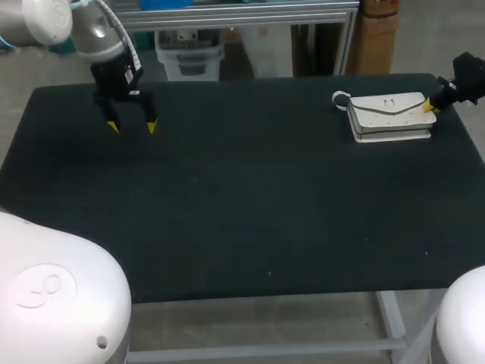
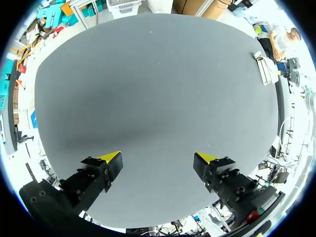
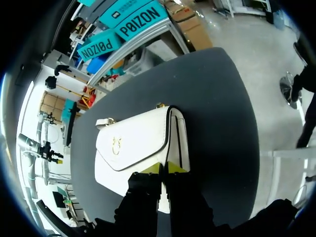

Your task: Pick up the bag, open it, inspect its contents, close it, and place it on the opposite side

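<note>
Far right: bag [image 1: 388, 115] flat, long axis left-right; right gripper [image 1: 430, 106] together, left gripper [image 1: 132, 127] apart.

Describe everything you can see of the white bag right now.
The bag is a small white handbag, leather-like, lying flat with its front flap up and closed. The flap has a curved edge and a small gold-toned clasp; a white strap loop sticks out at one end. It rests on the dark table, far right part. The right gripper, tips close together, meets its other end; whether it pinches the bag is unclear.
</note>
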Controlling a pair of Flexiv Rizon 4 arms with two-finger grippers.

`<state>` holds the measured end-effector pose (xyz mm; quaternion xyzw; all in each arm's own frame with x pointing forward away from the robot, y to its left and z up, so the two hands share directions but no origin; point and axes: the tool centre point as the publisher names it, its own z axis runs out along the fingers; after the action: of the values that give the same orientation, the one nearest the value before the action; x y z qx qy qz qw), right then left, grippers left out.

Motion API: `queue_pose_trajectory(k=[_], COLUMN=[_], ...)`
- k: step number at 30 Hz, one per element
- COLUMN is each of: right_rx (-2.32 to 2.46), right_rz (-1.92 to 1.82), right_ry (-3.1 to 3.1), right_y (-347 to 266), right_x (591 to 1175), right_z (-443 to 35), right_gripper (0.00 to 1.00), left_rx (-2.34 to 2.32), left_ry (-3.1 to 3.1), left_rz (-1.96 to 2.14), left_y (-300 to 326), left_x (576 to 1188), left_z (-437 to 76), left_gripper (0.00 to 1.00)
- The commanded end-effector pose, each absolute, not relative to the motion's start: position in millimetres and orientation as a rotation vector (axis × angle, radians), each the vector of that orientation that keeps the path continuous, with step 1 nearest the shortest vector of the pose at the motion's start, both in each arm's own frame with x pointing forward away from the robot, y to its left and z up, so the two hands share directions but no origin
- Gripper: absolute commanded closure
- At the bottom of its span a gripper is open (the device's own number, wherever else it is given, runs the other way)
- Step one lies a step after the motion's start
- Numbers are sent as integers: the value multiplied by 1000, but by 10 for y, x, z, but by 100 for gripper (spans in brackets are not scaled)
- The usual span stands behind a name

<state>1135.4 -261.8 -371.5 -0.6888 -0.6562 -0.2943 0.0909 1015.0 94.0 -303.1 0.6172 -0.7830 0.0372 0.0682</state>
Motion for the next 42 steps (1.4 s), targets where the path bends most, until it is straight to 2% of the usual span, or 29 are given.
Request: queue_pose_trajectory(k=[1,14,23,24,26,32,42], right_rx=[-1980,-2021,-2035,-2039,-2060,-2151,-2250], right_rz=[-754,-764,-747,-740,-736,-673,-635], right_ry=[-1939,-1946,-1956,-1959,-1943,-1964,-2059], right_y=[-2807,-3177,-3139,-3132,-3130,-3140,-3103], right_x=[11509,11773,11834,11829,11808,11633,11234], right_z=[-3748,-3780,-3798,-3805,-3808,-3657,-3102], right_gripper=[100,100,100,83,0,0,0], left_rx=[1863,1869,1862,1860,1857,1845,1958], left_ry=[-2357,-2356,-2353,-2353,-2355,-2359,-2369], left_rz=[93,77,65,66,68,80,114], left_y=[897,863,830,827,818,790,855], left_x=[10201,10282,10308,10308,10307,10258,10145], left_z=[-3030,-3028,-3045,-3045,-3042,-3002,-2902], left_gripper=[0,0,0,0,0,0,0])
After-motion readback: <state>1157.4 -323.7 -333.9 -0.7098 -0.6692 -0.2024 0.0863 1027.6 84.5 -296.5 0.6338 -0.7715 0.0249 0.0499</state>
